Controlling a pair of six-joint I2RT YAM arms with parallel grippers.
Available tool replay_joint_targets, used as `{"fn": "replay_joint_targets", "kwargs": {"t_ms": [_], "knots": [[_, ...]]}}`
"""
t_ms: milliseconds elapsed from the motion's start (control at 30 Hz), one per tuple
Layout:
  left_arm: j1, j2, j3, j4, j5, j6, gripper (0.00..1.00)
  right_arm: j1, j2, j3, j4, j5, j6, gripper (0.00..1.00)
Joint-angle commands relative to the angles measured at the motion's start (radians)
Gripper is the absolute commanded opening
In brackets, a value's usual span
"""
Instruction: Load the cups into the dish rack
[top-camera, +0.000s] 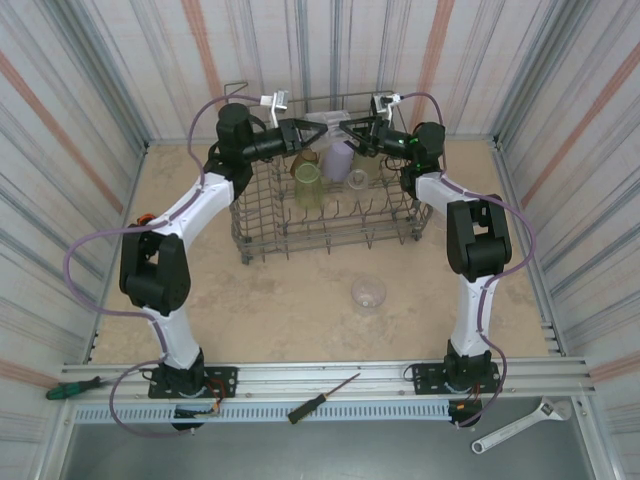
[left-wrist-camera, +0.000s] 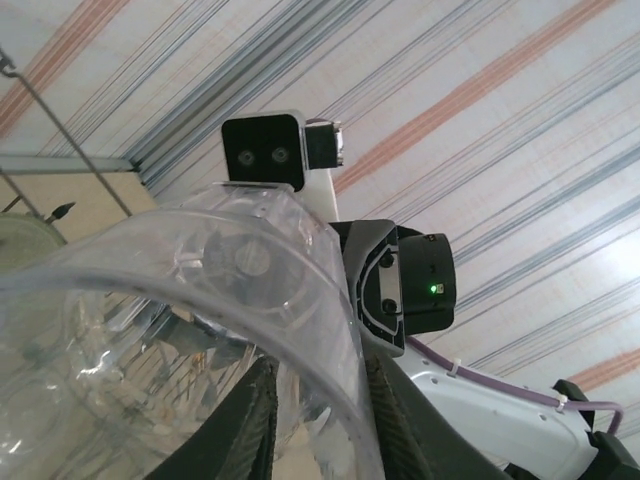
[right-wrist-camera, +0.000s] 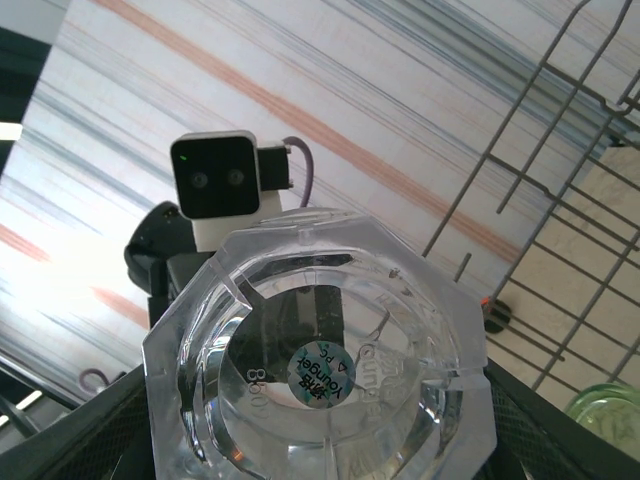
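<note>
Nearest us, a green screwdriver, a second screwdriver and a wrench lie on the front rail, clear of the work. One loose cup sits on the worktop, near the rack and waiting its turn. Inside the rack a green cup, an amber cup and a lilac cup stand close together in the middle rows.

Above the rack's far side, the clear cup hangs in the air between both arms. The right pincer has the cup's faceted base between its fingers and looks clamped on it. The left pincer straddles the cup's wall at the rim. It is opening to let go.

We judge this a handover. The left fingers should stand fully off the wall before either arm pulls away, or the cup will twist. The right arm should then lower it onto free tines, steering round the loaded cups and the raised far wires.
</note>
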Motion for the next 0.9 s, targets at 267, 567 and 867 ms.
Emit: {"fn": "replay_joint_targets", "kwargs": {"t_ms": [267, 567, 867], "knots": [[0.021, -0.153, -0.026, -0.275, -0.109, 0.167, 0.73, 0.004, -0.147, -0.013, -0.385, -0.008, -0.409, 0.49], [0.071, -0.343, -0.090, -0.529, -0.310, 0.252, 0.90, 0.057, -0.204, 0.110, -0.928, 0.085, -0.853, 0.49], [0.174, -0.493, -0.141, -0.690, -0.367, 0.309, 0.99, 0.128, -0.209, 0.216, -1.226, 0.166, -1.130, 0.49]]}}
